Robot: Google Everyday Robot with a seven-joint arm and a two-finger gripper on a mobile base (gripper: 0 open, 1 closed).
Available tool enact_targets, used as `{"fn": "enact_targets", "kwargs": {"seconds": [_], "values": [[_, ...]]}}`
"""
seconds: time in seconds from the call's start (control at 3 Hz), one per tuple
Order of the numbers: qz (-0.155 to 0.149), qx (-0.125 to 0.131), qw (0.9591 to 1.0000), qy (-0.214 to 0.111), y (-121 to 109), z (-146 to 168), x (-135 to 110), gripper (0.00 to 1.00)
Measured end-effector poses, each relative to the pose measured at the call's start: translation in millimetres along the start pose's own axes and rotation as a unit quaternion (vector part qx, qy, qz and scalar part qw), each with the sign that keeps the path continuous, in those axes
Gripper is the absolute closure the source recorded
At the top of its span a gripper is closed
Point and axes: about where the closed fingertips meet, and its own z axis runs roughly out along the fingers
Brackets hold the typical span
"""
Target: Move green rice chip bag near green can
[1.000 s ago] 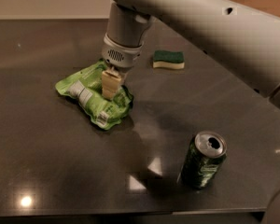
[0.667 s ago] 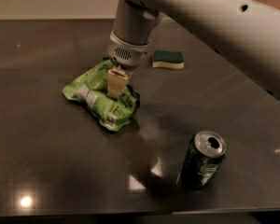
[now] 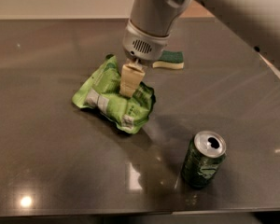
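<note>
The green rice chip bag (image 3: pixel 107 101) is a crinkled light-green foil bag with white label panels, left of the table's middle. My gripper (image 3: pixel 129 91) comes down from above onto the bag's top middle and is shut on it; one beige finger (image 3: pixel 130 78) shows against the foil. The green can (image 3: pixel 203 159) stands upright at the front right, dark green with a silver open top. It is well apart from the bag, to the bag's lower right.
A green-and-yellow sponge (image 3: pixel 169 59) lies on the dark glossy table (image 3: pixel 46 162) just behind and right of my gripper. My arm's pale casing (image 3: pixel 233 13) spans the upper right. The table's right edge (image 3: pixel 275 73) runs diagonally.
My gripper and the green rice chip bag have shifted together to the right, closer to the green can. The can and the sponge have not moved.
</note>
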Motion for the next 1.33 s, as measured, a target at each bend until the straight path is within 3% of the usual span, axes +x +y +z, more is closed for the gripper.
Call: {"fn": "enact_targets", "kwargs": {"seconds": [1.0,1.33], "values": [[0.002,-0.011,0.9999,-0.001,28,-21,52,1.0],[0.011,-0.03,0.9995,0.003,36,-18,69,0.83]]}}
